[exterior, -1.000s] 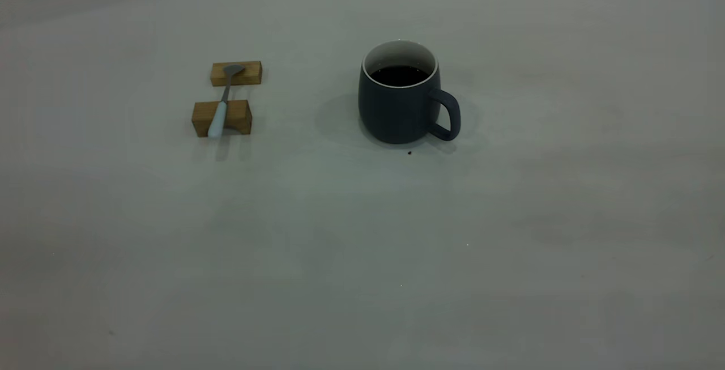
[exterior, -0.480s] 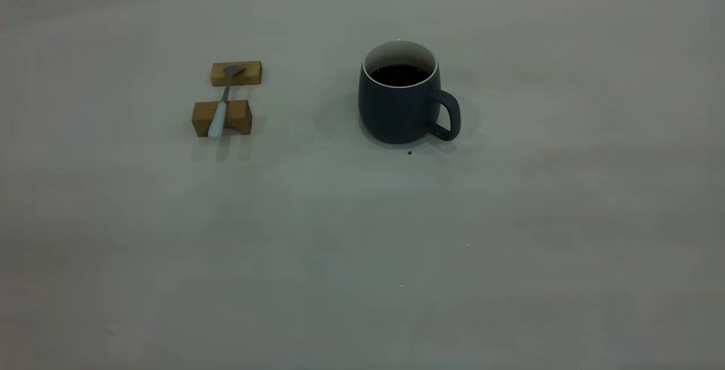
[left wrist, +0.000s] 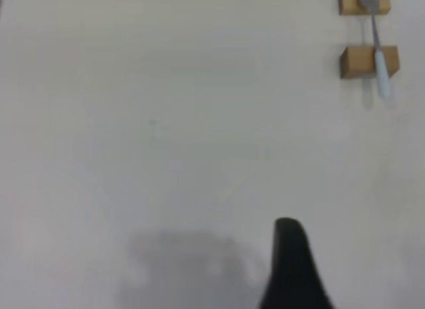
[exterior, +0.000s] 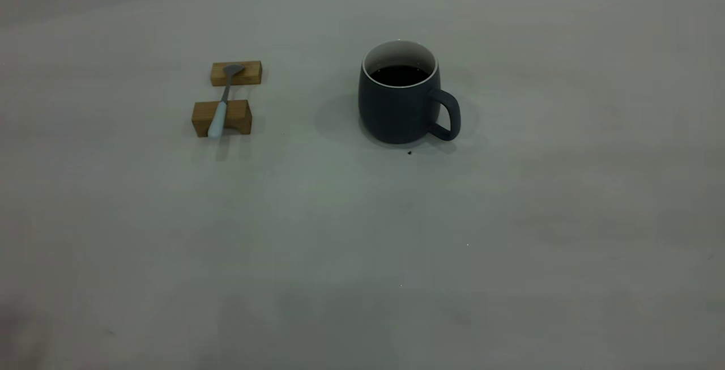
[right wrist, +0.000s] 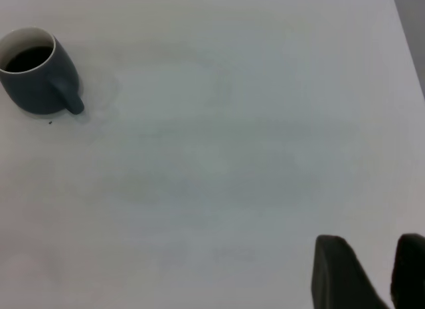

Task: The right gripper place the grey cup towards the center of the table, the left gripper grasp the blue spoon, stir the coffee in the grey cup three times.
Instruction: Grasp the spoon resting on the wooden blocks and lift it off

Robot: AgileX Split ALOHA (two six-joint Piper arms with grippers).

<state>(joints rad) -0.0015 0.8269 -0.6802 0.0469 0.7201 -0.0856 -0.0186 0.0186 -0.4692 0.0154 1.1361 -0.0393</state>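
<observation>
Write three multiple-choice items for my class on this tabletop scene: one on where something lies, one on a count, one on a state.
1. Where does the blue spoon lie?
A. Inside the cup
B. Across the wooden blocks
C. Flat on the bare table

2. How many wooden blocks are there?
A. One
B. Two
C. Four

3. What state is the grey cup in?
A. Upright, with dark coffee in it
B. Tipped on its side
C. Upright and empty

Answers:
1. B: its metal bowl sits on the far block and its pale blue handle on the near one.
2. B: one block behind the other, left of the cup in the exterior view.
3. A: the coffee shows dark below the white rim, and the cup stands on the table with its handle out to the side.
</observation>
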